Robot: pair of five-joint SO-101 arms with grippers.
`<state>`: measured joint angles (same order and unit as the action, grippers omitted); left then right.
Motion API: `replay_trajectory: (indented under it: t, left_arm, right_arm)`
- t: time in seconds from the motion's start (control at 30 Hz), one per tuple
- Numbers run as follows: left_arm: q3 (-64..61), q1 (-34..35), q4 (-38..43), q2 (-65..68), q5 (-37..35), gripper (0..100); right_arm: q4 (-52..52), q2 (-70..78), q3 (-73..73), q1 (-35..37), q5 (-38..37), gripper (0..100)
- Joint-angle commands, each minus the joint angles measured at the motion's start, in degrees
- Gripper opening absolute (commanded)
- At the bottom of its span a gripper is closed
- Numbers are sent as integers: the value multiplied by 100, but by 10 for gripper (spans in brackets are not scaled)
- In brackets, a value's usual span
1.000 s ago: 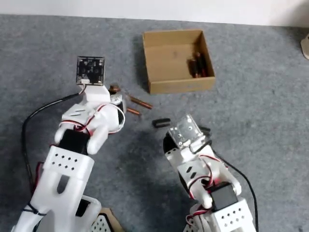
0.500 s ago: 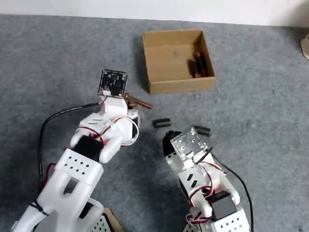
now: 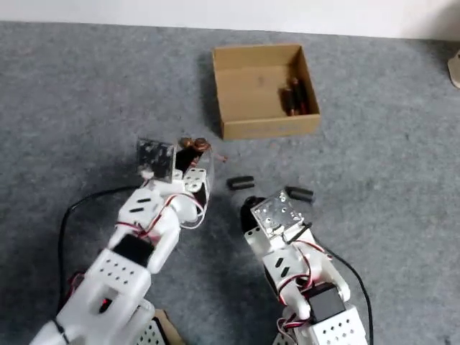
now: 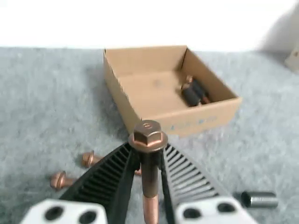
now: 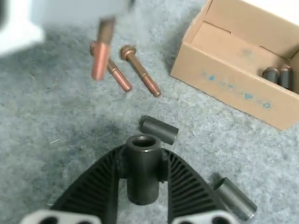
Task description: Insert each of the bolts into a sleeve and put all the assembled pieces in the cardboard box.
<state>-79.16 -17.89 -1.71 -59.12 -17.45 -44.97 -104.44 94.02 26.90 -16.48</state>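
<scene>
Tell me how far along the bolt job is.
Done: assembled pieces lie in the box. In hand: the left hand holds a bolt, the right hand a sleeve, not yet joined. Left: two bolts and two sleeves lie loose.

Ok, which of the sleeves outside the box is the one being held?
The sleeve clamped between the fingers of the right gripper, its bore showing. The other two sleeves lie on their sides on the carpet.
</scene>
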Motion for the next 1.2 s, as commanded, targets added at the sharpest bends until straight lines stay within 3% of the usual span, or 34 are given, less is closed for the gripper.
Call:
replay_trajectory:
  t: [0.0, 0.17, 0.4, 0.73, 0.87, 1.17]
  left_arm:
    - [31, -57, -105, -954, -457, 5]
    - [31, -198, -967, -1895, -826, 5]
    - [-4, -708, -1538, -2422, -1046, 5]
    - [-22, -857, -1565, -2457, -1890, 5]
    - [-22, -866, -1565, -2457, -2171, 5]
    - [-136, -1367, -1565, -2475, -2189, 5]
  right_arm:
    - [207, -75, -48, -31, 26, 5]
    - [215, -75, -48, -31, 26, 5]
    - [215, -75, -48, -31, 18, 5]
    - [224, -75, -84, -57, -132, 5]
    - [716, -75, -40, -66, -132, 5]
    - [1015, -75, 92, -31, -132, 5]
